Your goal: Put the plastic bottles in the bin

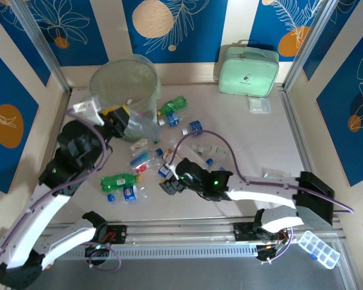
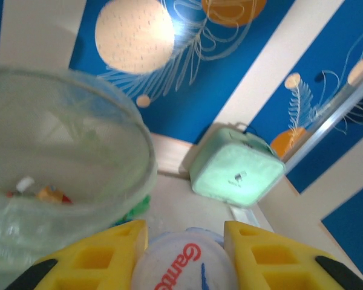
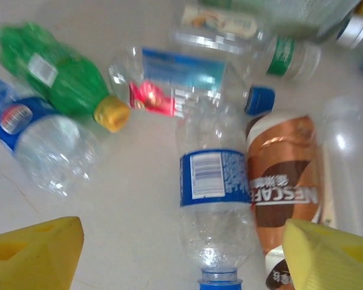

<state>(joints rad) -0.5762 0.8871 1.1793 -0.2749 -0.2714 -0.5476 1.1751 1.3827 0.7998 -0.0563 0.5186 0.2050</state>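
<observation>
Lengthwise under spread right hand [image 3: 181, 244], blue-labelled bottle [image 3: 215, 193], blue cap toward camera

I count one bin [image 1: 124, 81], one mint green case [image 1: 248, 70] and one compartment box [image 1: 318, 248]. On the counter [image 1: 254, 139] I see two green bottles [image 1: 118, 180], one brown-labelled bottle [image 3: 282, 187], and at least five clear bottles [image 3: 215, 199]; their exact number I cannot tell.

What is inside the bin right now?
The bin is lined with a pale green bag; near its bottom lie small white, red and orange bits, too blurred to name. The cloudy bag hides anything deeper.
</observation>
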